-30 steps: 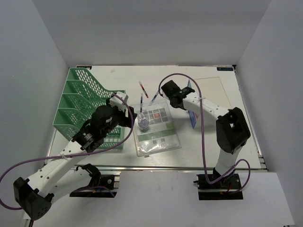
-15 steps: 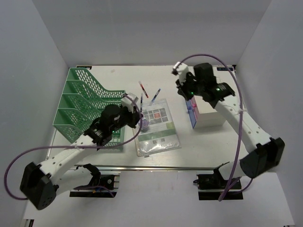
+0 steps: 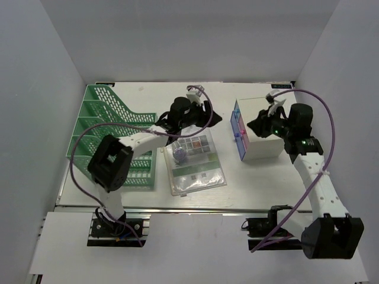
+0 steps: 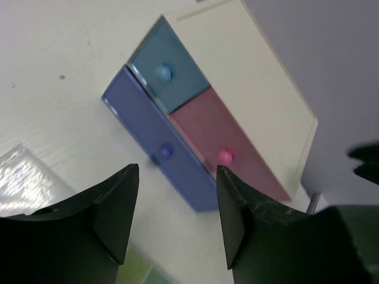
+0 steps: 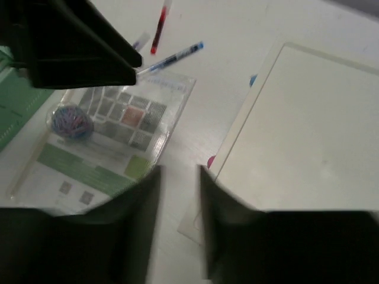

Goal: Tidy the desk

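Desk (image 3: 266, 177): I see a flat white top — aluminium rail (image 3: 195, 208) along the near edge.
Left gripper (image 4: 176, 219): spread, empty.
Right gripper (image 5: 177, 219): narrow gap — empty.

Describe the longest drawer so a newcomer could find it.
Find the white box on the right half of the desk. Its front holds three knobbed drawers. Yours is the long dark blue drawer, shut, beside the shut teal drawer and pink drawer.
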Available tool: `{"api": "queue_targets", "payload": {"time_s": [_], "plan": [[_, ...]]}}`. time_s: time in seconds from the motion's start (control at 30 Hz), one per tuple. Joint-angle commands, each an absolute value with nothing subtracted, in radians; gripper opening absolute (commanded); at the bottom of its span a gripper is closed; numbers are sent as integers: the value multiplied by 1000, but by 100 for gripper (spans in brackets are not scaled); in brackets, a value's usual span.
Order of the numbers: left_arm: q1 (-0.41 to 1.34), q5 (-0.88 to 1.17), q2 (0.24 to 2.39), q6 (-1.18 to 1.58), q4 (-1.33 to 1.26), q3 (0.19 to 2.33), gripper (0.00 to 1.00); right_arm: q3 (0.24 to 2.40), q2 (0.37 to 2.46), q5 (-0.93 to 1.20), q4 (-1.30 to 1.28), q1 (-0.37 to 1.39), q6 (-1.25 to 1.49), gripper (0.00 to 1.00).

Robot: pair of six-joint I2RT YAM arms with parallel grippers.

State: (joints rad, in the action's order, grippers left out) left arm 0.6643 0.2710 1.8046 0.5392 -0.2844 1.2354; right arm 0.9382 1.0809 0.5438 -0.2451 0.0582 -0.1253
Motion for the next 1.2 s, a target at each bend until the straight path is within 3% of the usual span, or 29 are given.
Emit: {"api": "queue_targets", "payload": {"time_s": [0.0, 0.03, 0.37, 0.67, 1.17], "plan": [[661, 261, 1928, 736, -371, 1371, 65, 895, 997, 609, -77, 20, -43, 19], [661, 262, 1960, 788, -389, 1396, 66, 890, 989, 601, -74, 15, -44, 0], [661, 222, 2209, 1054, -569, 1555, 68, 884, 965, 557, -80, -34, -32, 0], [661, 176, 2327, 1276, -804, 1537, 66, 870, 957, 584, -69, -38, -35, 0], [661, 262, 2461, 1325, -844, 1686, 62, 862, 946, 587, -67, -38, -51, 0]]}}
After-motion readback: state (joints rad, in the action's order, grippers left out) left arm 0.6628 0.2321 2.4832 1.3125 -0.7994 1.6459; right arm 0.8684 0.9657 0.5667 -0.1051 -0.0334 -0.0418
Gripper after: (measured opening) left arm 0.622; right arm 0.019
